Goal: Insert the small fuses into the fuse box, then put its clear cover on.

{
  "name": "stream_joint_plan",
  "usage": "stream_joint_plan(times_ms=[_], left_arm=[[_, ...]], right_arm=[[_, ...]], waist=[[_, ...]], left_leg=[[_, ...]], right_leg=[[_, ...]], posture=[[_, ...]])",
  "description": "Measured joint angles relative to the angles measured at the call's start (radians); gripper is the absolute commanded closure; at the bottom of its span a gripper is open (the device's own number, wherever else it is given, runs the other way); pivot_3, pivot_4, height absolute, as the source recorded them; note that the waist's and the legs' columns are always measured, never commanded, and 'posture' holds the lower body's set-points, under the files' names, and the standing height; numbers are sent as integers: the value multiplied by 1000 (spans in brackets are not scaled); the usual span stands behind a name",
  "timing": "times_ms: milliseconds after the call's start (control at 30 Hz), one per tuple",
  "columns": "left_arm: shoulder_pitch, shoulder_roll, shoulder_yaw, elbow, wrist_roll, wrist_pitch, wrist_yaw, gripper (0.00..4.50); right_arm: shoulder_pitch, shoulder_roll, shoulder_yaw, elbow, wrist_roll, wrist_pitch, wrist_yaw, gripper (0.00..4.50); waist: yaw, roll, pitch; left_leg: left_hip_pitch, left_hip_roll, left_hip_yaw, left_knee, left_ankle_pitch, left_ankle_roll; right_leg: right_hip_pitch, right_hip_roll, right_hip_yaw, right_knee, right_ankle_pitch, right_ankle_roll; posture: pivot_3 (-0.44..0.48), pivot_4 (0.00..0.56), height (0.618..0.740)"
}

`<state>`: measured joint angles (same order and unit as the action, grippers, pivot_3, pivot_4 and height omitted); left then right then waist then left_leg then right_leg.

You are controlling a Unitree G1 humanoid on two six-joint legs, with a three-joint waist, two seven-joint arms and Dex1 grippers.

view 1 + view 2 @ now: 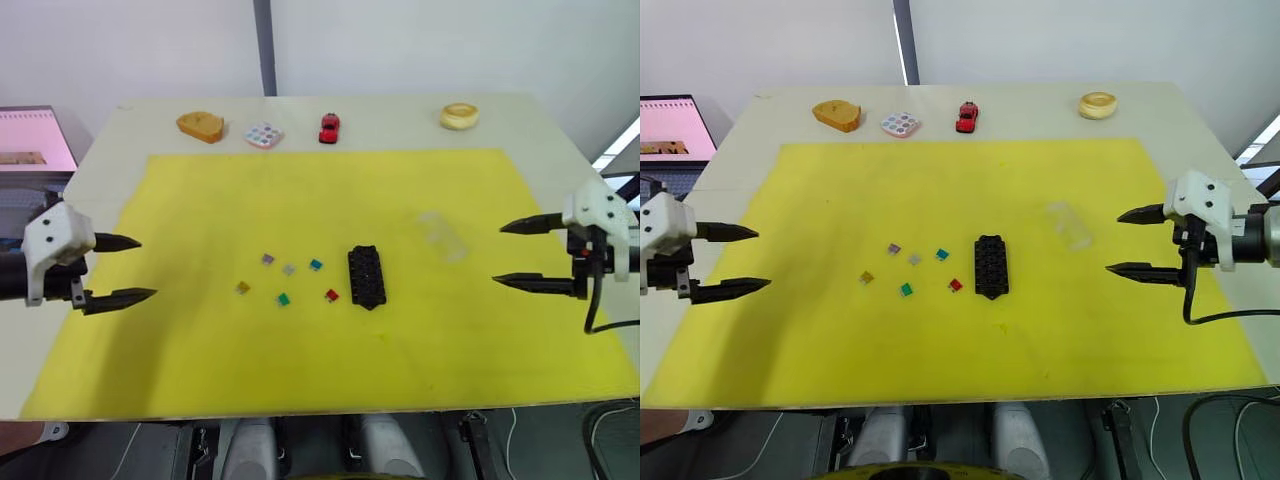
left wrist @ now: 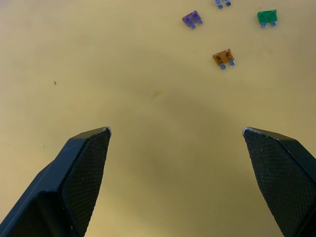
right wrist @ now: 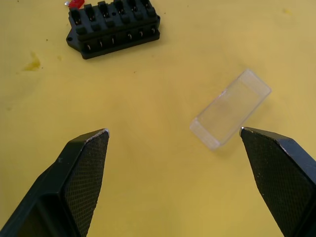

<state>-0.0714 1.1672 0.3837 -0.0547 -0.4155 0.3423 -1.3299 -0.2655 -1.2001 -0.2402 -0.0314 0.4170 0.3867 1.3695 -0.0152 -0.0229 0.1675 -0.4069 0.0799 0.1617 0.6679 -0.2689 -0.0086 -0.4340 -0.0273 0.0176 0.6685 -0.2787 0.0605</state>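
Fuses loose on yellow mat (image 1: 200,350), none seated yet: purple fuse (image 1: 268,258), grey fuse (image 1: 288,269), teal fuse (image 1: 316,265), amber fuse (image 1: 243,287), green fuse (image 1: 283,299), red fuse (image 1: 331,295). Clustered just left of fuse box (image 1: 366,277), red one nearest it, at about 8 o'clock from the block. Fuse box near mat centre, long axis running 12 to 6 o'clock in the head views, slots up. Clear cover (image 1: 443,235) lying apart at roughly 2 o'clock from the box, long axis tilted toward 11 and 5.

Left gripper (image 1: 128,268) at the mat's 9 o'clock edge, fingers spread wide, nothing between them. Right gripper (image 1: 521,255) at the 3 o'clock edge, likewise spread and empty.

From the left wrist view, amber fuse and purple fuse ahead of the fingertips, toward 1 o'clock. Left arm judged nearer the fuses, amber closest; right arm nearer the cover. Likely first: left reach toward 3 o'clock for amber.
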Motion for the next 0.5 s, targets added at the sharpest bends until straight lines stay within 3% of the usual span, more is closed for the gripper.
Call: stream_joint_plan(times_ms=[500], left_arm=[[1,0,-15,-23,-9,26,-10,5]], right_arm=[[14,0,-19,-68,39,80,-22,21]], waist=[[1,0,0]], left_leg=[[0,0,0,0,0,0]], right_leg=[[0,0,0,0,0,0]], posture=[[0,150,740]])
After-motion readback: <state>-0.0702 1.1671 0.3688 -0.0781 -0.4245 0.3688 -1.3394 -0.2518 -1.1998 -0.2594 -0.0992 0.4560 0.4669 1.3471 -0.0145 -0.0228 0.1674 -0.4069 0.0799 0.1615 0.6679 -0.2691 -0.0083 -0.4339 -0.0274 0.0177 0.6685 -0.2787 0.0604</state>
